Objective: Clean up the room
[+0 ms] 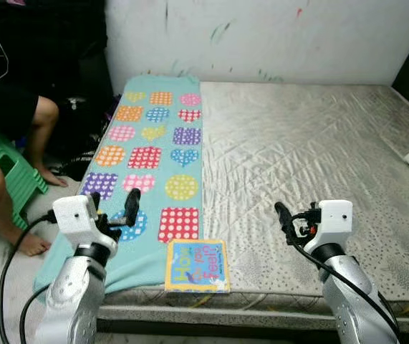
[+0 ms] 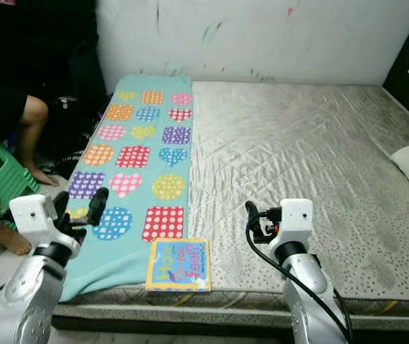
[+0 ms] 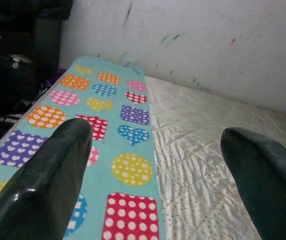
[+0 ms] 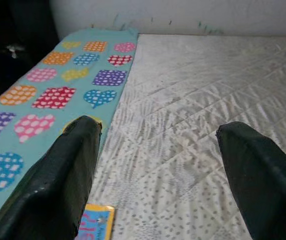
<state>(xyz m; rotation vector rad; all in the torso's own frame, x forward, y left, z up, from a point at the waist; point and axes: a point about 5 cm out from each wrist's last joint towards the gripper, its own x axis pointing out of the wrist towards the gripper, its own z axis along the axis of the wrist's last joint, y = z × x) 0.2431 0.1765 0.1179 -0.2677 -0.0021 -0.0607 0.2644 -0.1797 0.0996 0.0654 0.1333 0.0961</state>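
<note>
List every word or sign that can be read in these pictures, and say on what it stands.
"How ... you Feel?" on the book at the near edge of the bed; the second word is too blurred to read.
The blanket carries dotted shapes, no text.

Both head cameras are looking forward and down over the bed. Each wrist camera is peering low between its jaws, sharing the patterned blanket.

Teal blanket with polka-dot shapes; silver quilted mattress; blue-yellow book.
</note>
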